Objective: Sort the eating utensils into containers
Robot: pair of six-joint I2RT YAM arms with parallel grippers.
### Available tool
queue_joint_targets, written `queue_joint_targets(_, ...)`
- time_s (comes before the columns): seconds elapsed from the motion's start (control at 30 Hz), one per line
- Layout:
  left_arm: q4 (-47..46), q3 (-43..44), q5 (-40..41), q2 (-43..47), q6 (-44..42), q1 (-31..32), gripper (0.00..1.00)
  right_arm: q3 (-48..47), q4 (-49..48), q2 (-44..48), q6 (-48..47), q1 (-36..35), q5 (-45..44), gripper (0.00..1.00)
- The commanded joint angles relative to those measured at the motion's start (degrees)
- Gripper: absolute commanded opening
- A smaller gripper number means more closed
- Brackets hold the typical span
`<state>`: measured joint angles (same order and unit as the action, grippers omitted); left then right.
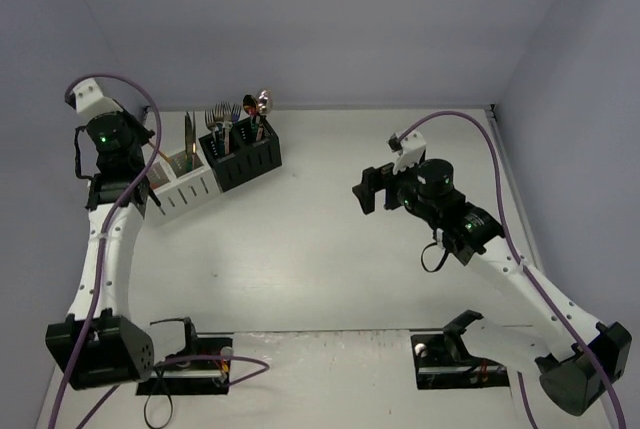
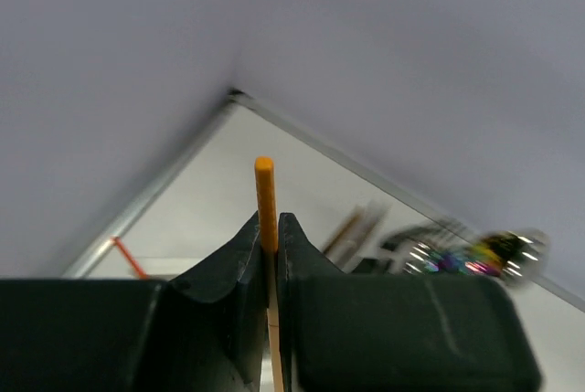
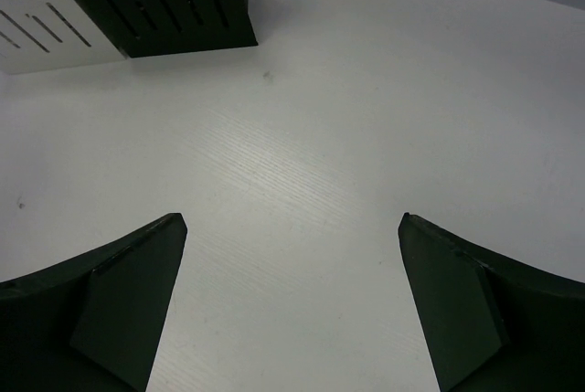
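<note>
Pinching an orange stick (image 2: 265,193), the left end effector (image 2: 271,227) at upper left may jam it against the white caddy (image 1: 186,197) rim if misaligned; the right end effector (image 3: 292,305) hangs spread, empty.

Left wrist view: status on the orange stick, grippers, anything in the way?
Left gripper shut on slim orange stick, near white perforated caddy. Right gripper open, holding nothing. No obstruction visible at the caddy.
</note>
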<state>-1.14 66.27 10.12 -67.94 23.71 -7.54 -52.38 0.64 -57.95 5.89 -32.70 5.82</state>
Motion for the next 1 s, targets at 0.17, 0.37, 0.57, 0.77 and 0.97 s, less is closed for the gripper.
queue_joint_targets(0.17, -15.4, -4.2, 7.9, -9.1, -5.2, -4.0, 0.0, 0.8, -2.0, 1.1, -0.9, 1.5, -0.4, 1.0)
queue_joint_targets(0.37, -20.0, -9.9, 10.8, -10.5, -6.7, -4.2, 0.0, 1.8, -1.1, 1.8, -0.8, 2.0, -1.2, 1.0)
queue_joint_targets(0.57, -20.2, -12.7, 9.6, -9.0, -6.5, -4.2, 0.29, 1.9, -0.8, 2.1, -0.3, 2.3, -1.4, 1.0)
queue_joint_targets(0.77, -17.6, -11.5, 5.1, -3.5, -8.0, -4.1, 0.75, 1.5, -0.8, 3.3, -0.3, 2.4, -1.2, 1.0)
queue_joint_targets(0.97, -1.8, -1.7, 0.7, 4.5, -11.6, -4.1, 0.93, -1.3, 2.7, 6.8, -0.4, 2.5, -2.4, 1.0)
